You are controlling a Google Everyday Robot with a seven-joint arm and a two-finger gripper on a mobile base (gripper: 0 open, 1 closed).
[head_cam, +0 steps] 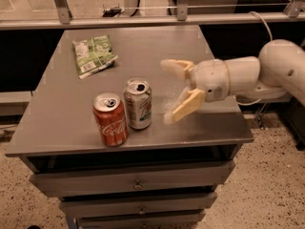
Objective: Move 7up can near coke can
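Observation:
The silver-white 7up can stands upright on the grey table, near the front edge. The red coke can stands upright just to its left and a little nearer the front, almost touching it. My gripper is to the right of the 7up can, apart from it, with its two tan fingers spread wide and nothing between them. The white arm comes in from the right.
A green snack bag lies flat at the back left of the table. Drawers sit under the tabletop. A metal rail runs behind the table.

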